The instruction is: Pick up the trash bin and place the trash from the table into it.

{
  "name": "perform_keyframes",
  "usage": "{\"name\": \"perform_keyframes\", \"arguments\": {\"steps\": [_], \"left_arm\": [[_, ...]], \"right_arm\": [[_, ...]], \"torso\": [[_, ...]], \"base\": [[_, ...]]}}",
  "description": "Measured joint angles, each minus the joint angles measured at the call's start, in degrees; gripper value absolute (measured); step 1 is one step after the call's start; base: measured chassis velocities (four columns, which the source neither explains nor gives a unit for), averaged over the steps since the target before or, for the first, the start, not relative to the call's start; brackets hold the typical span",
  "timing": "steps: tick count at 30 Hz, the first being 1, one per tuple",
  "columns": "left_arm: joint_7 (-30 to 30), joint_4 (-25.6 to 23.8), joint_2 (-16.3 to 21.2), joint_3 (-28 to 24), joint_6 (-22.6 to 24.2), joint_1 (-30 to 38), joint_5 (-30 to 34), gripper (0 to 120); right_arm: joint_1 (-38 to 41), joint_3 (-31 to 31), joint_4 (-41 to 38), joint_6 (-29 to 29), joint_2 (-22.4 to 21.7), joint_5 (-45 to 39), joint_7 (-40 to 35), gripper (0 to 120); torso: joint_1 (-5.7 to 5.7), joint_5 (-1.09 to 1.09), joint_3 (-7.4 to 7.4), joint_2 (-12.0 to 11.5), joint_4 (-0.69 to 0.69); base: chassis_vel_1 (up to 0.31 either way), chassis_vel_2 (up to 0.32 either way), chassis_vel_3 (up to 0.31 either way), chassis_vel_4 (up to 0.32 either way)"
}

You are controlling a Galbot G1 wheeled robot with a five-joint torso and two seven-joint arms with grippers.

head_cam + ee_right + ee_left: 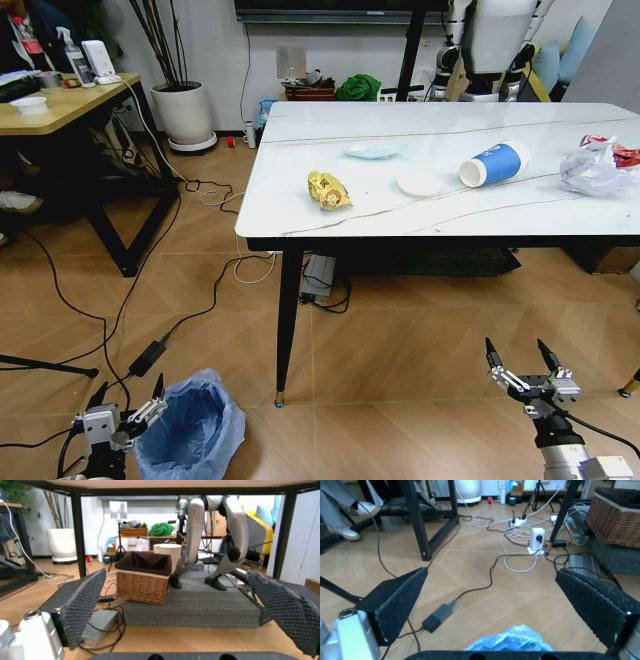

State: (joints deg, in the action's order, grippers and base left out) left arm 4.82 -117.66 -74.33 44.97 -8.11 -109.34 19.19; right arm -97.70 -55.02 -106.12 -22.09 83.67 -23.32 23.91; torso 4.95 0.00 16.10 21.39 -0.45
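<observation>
Nothing binned yet. Left gripper [128, 397] spread wide beside blue-bagged trash bin [190, 428] on floor; right gripper [525, 364] wide, empty, low. Cup [494, 164], snack packet [328, 190] remain on marble table [300, 215].

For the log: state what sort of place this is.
Probably an office or robotics lab: a white marble-look table on wood flooring, loose black cables, and a grey humanoid robot on foam.

One trash bin [190, 430], one marble table [300, 215], one paper cup [493, 164], one yellow packet [328, 189], two claws.
</observation>
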Motion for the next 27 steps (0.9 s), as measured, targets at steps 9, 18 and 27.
{"name": "perform_keyframes", "arguments": {"steps": [9, 18, 27], "left_arm": [[0.0, 1.8, -0.4, -0.1, -0.1, 0.5, -0.4, 100], [0.1, 2.7, -0.6, -0.4, -0.1, 1.2, -0.6, 100], [1.9, 4.2, -0.5, -0.7, -0.6, 0.8, -2.2, 100]], "right_arm": [[0.1, 0.0, 0.5, 0.0, -0.4, 0.0, 0.1, 100], [0.9, -0.1, 1.4, 0.0, -0.8, -0.1, 0.1, 100], [2.0, 1.3, 2.2, 0.1, 1.4, 1.9, 0.1, 100]], "torso": [[-0.59, 0.0, -1.33, -1.9, 0.0], [-1.51, 0.0, -3.11, -4.6, 0.0], [-1.81, -0.01, -3.98, -5.8, 0.01]], "base": [[0.0, 0.0, 0.0, 0.0], [0.0, 0.0, 0.0, 0.0], [0.0, 0.0, 0.0, 0.0]]}}
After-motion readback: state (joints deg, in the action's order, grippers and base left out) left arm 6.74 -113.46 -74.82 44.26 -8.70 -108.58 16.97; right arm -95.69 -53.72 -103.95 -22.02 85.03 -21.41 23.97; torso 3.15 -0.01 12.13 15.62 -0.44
